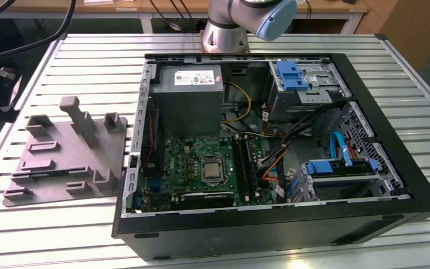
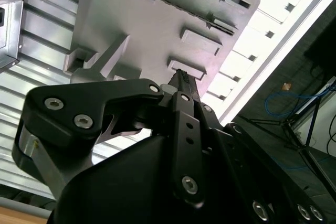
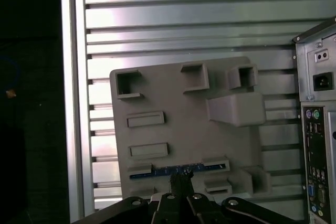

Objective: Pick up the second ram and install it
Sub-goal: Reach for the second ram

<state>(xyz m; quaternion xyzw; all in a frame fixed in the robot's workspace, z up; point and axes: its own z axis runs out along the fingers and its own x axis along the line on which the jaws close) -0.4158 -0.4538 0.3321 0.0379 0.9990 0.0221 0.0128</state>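
So I'm hanging over the grey fixture plate (image 3: 178,124) with my end effector (image 3: 181,181) drawn together, nothing between the fingertips as far as I can tell. The second ram (image 3: 157,171) is sitting on edge in a long slot of that plate, and in the first wrist view it's showing as a thin dark strip with bluish marks, right beyond my tips.

I'm guessing it's very light and stiff, but not something to squeeze carelessly: a thin board with small chips, probably fragile if twisted. I'm thinking the safest hold is across the two flat faces, around mid-length on the upper edge, so it isn't tipping to either end.

The plate is looking like matte moulded plastic, slightly grainy, with square upright blocks and shallow rectangular pockets. It's lying on a slatted, shiny aluminium counter (image 3: 184,24) beside the open black computer case (image 1: 275,235). Inside the case I'm seeing the green motherboard (image 1: 192,162) and its long black slots (image 1: 246,168).
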